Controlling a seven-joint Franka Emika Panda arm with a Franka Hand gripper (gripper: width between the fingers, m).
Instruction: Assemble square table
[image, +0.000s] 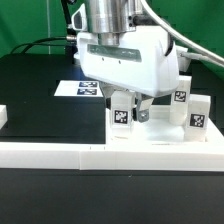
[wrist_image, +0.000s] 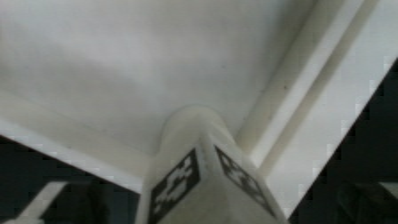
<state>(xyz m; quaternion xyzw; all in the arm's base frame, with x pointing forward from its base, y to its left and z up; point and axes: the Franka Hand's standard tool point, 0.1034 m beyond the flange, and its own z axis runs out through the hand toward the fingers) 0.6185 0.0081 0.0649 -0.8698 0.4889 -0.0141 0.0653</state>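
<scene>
The square table's white slab (image: 165, 135) lies flat near the front of the table. One white leg block (image: 122, 112) with black-and-white tags stands upright on the slab near its corner, on the exterior view's left. My gripper (image: 129, 116) hangs straight over this leg, open, with one finger on each side of it. In the wrist view the leg (wrist_image: 206, 165) rises between the jaws with dark gaps on both sides, and the slab (wrist_image: 125, 70) lies behind it. Two more leg blocks (image: 181, 93) (image: 197, 114) stand at the exterior view's right.
A long low white rail (image: 60, 155) runs along the front edge. The marker board (image: 80, 88) lies flat behind the gripper on the black tabletop. A small white block (image: 3, 117) shows at the edge on the exterior view's left.
</scene>
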